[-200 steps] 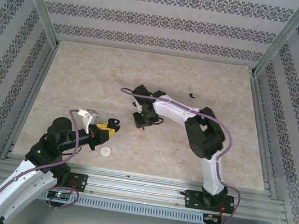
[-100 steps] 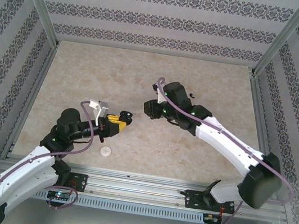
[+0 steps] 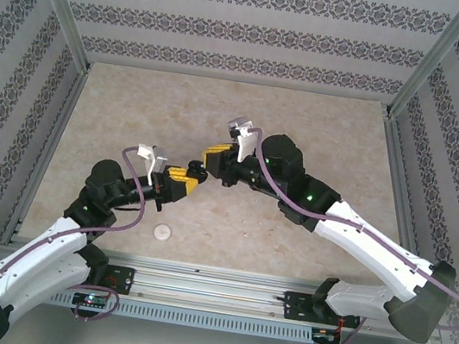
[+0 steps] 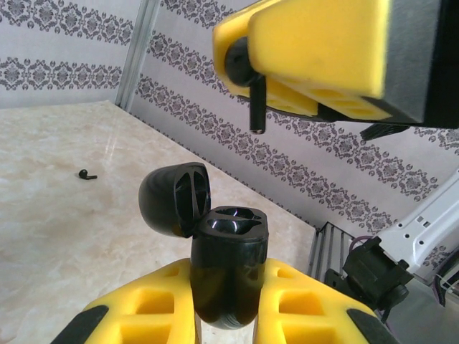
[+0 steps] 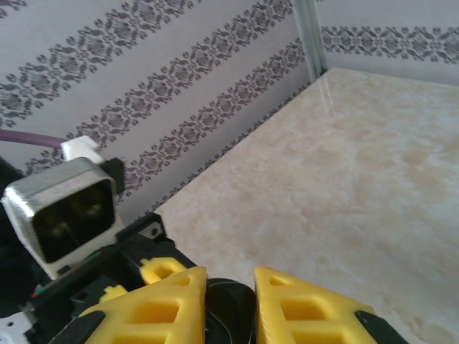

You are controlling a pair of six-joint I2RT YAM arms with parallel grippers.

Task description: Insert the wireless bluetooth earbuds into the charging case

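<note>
My left gripper (image 4: 228, 278) is shut on the black charging case (image 4: 228, 258), held upright off the table with its lid (image 4: 172, 201) flipped open to the left and both sockets bare. Just above it hangs a black earbud (image 4: 247, 72), stem pointing down, pinched at the tips of my right gripper's yellow fingers (image 4: 323, 50). In the right wrist view that earbud (image 5: 229, 312) sits dark between the pads of the right gripper (image 5: 229, 287). From above, the left gripper (image 3: 190, 179) and right gripper (image 3: 212, 159) meet tip to tip mid-table. Another black earbud (image 4: 87, 173) lies on the table.
A white round puck (image 3: 163, 232) lies on the marble table (image 3: 134, 113) near the front, below the left gripper. Patterned walls and aluminium posts (image 3: 417, 62) close in the table. The left wrist's camera block (image 5: 68, 215) sits close beside the right fingers.
The right arm has lifted from the table middle and swung left, bringing its gripper over the left one. The left gripper has risen and reached right with the case.
</note>
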